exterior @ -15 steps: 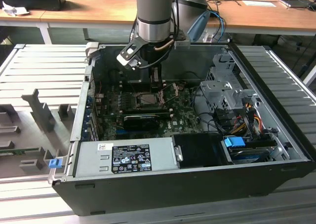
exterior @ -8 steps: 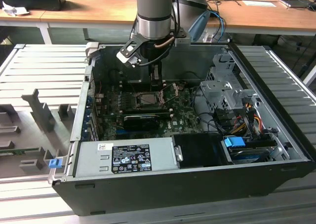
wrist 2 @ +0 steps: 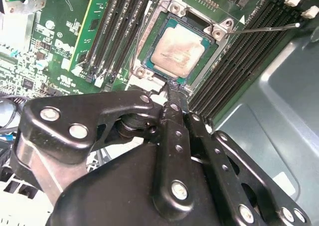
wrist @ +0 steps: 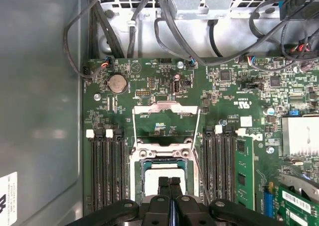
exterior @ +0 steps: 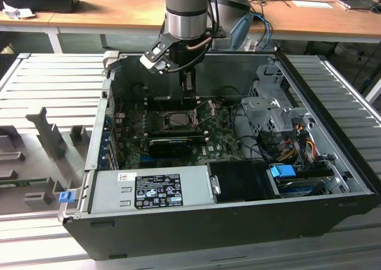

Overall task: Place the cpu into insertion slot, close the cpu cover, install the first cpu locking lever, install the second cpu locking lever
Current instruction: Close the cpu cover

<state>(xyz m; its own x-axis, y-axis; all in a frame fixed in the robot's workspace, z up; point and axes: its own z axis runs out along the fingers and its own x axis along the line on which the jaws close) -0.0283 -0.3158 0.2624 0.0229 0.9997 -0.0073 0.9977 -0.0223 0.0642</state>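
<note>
The cpu (wrist 2: pixel 178 48) lies flat in the insertion slot (wrist 2: pixel 175 8), its pale metal face up. In the first wrist view the cpu (wrist: pixel 151 180) sits just beyond my fingertips. The cpu cover (wrist: pixel 167 108) is swung open on the far side of the slot, with bare board showing through its window. My gripper (wrist 2: pixel 172 85) is shut with nothing between its fingers, its tips at the near edge of the slot. In the exterior view the gripper (exterior: pixel 188 93) hangs over the slot (exterior: pixel 178 119). A thin lever rod (wrist 2: pixel 264 28) sticks out sideways from one corner.
Memory slots (wrist: pixel 105 169) flank the socket on both sides. A long black card (exterior: pixel 169 144) lies just in front of it. A power supply (exterior: pixel 152 190) fills the case's near side. Cables (wrist: pixel 174 32) and a drive cage (exterior: pixel 265 103) are close by. Case walls (wrist 2: pixel 279 101) enclose the board.
</note>
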